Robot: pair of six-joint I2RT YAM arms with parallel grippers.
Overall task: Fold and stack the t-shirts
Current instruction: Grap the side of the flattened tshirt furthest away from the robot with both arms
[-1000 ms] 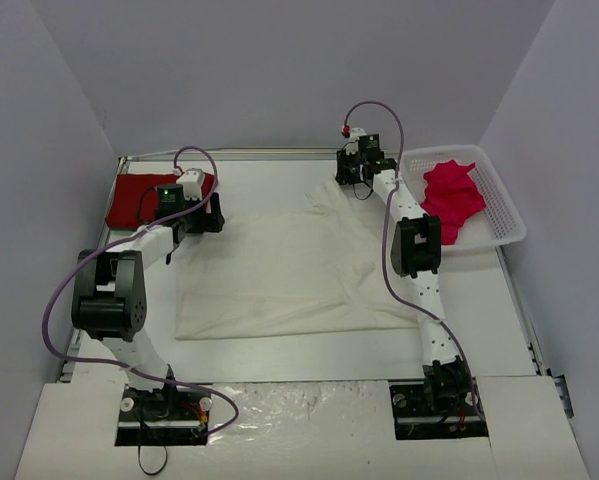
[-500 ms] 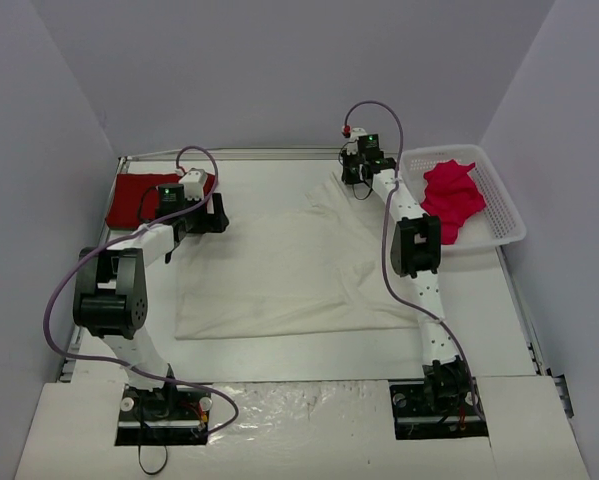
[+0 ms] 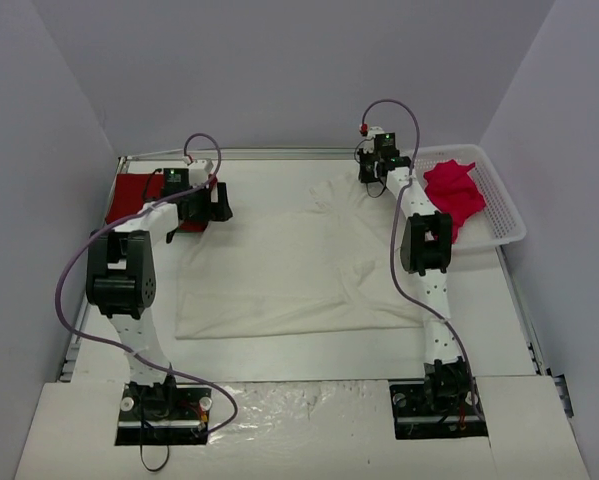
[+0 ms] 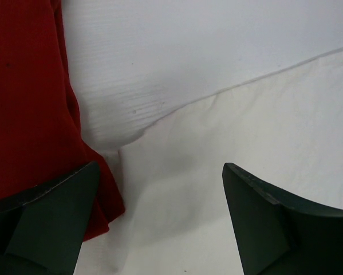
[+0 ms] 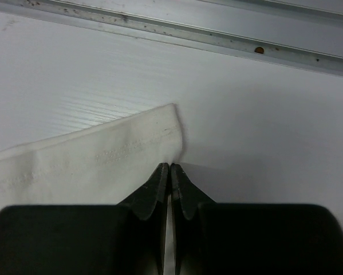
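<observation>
Shirts are lying in three places as I am watching from here. At the far left corner of the table [image 3: 279, 350], the red t-shirt [image 3: 129, 195] is sitting in a flat heap. I am seeing the left gripper [image 4: 160, 172] hovering low just beside it, jaws standing wide with nothing between them. Its left finger is hanging over the red cloth's edge and its right finger over the far left corner of the cream-white t-shirt [image 3: 279, 270]. That big shirt is lying spread across the middle of the table, rumpled along its right side.

At its far right sleeve, the right gripper [image 5: 170, 167] is reaching down with its jaws pressed together. The tips are meeting the stitched hem at the sleeve's corner, but I am not able to tell whether any cloth is caught between them.

Further right, the pinkish-red t-shirt [image 3: 451, 195] is lying crumpled in the white lattice basket [image 3: 504, 215], one part hanging over its near rim.
</observation>
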